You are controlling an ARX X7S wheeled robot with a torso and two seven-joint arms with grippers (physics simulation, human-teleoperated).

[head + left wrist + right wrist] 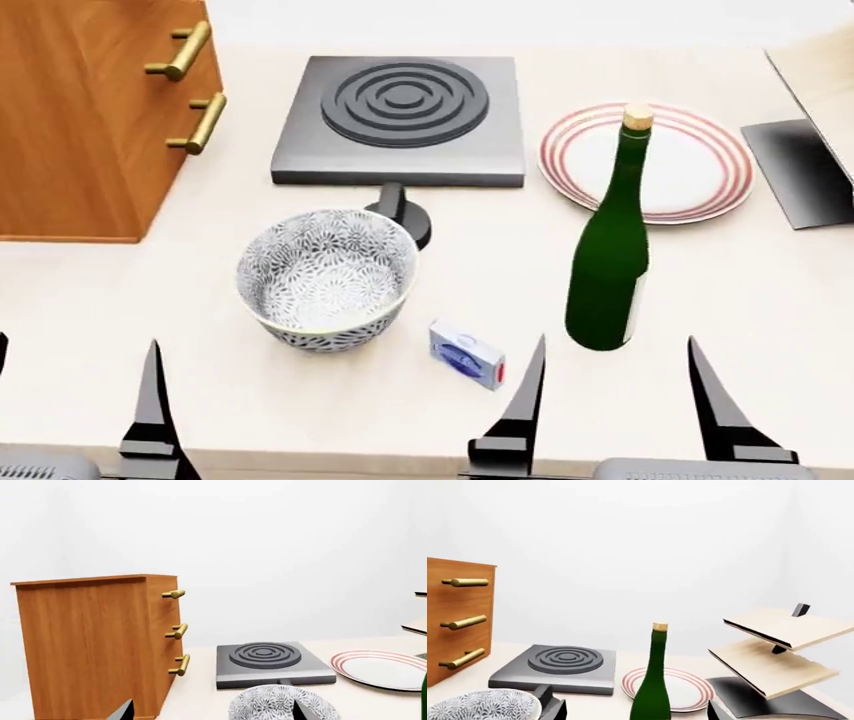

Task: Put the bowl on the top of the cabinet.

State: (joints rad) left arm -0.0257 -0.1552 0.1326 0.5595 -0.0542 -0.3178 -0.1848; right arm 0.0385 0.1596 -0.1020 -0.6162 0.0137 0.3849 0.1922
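The bowl (327, 278), deep and white with a grey floral pattern, stands upright on the pale counter in front of the hotplate. It also shows in the left wrist view (283, 704) and the right wrist view (480, 706). The cabinet (80, 110), orange-brown wood with brass handles, stands at the far left; its lighter top edge shows in the left wrist view (93, 579). My left gripper (74, 400) is open and empty, near the front edge, left of the bowl. My right gripper (617, 400) is open and empty, in front of the green bottle.
A grey hotplate (398, 118) sits behind the bowl. A red-rimmed plate (681, 165) lies to the right, with a green bottle (611, 260) in front of it. A small blue box (467, 355) lies by the bowl. A pale wooden rack (777, 650) stands far right.
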